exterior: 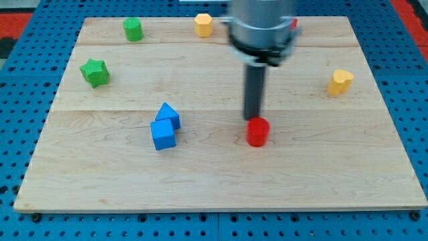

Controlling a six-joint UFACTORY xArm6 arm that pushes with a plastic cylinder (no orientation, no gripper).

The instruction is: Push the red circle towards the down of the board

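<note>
The red circle block (257, 132) stands on the wooden board (221, 174), a little right of the middle. My tip (252, 118) is at the red circle's upper edge, touching it or very close, on the side towards the view's top. The dark rod rises from there to the arm's grey body at the view's top.
A blue cube (162, 135) and a blue triangle block (168, 115) sit together left of the red circle. A green star (94, 72) and a green cylinder (133, 29) are at upper left. A yellow block (203, 25) is at top centre, another yellow block (340, 82) at right. A bit of red (294, 24) shows behind the arm.
</note>
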